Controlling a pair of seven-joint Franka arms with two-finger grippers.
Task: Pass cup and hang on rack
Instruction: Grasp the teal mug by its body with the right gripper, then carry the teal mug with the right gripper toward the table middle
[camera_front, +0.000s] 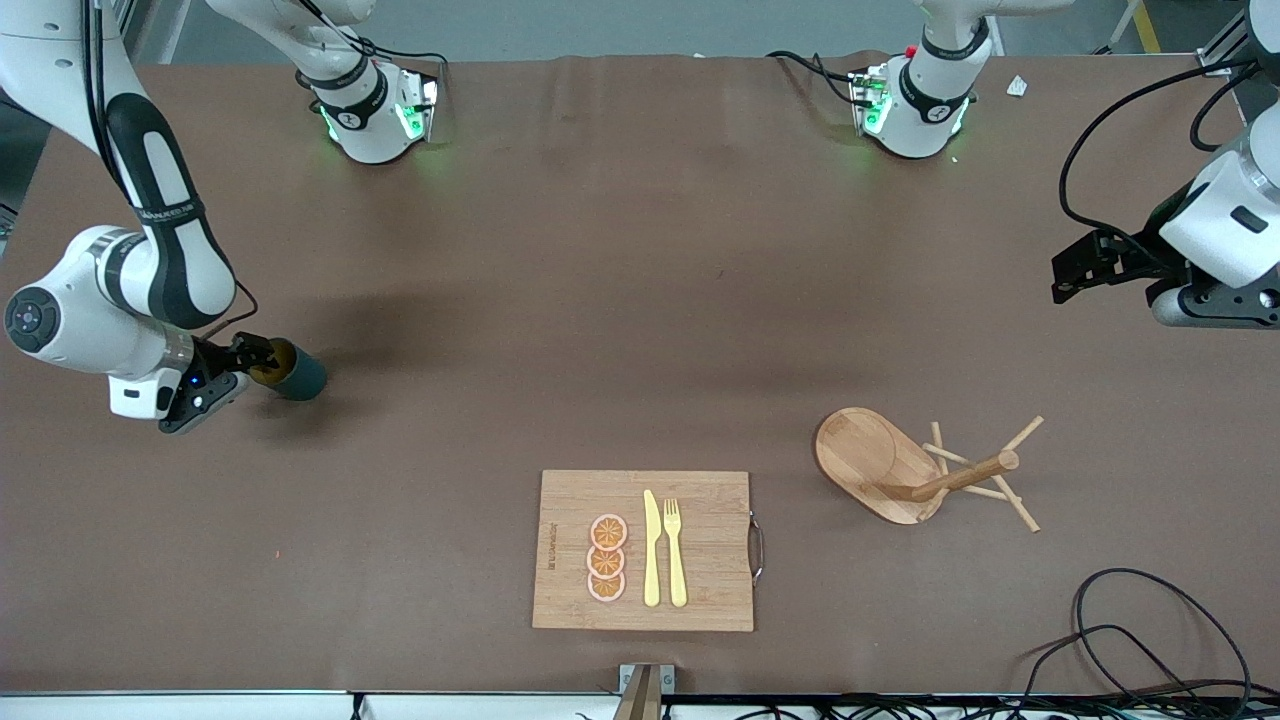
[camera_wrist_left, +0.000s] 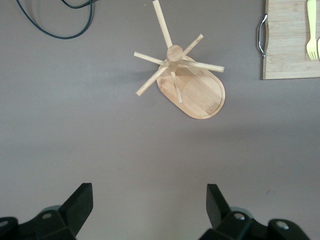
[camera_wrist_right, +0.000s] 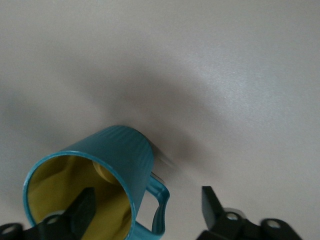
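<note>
Early stage. Right gripper (camera_wrist_right: 145, 210) straddles the cup's (camera_wrist_right: 100, 170) wall, fingers not yet clamped. Left gripper (camera_wrist_left: 149, 207) waits open above bare table. Handover and hanging remain.

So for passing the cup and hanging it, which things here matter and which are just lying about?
Belongs to the job:
- ribbed dark teal mug, one finger of the right gripper inside its rim
- light wooden mug tree with oval base
- left gripper, open, waiting over bare table

Lying about:
- rectangular wooden cutting board
- three orange slices
- yellow knife
- yellow fork
</note>
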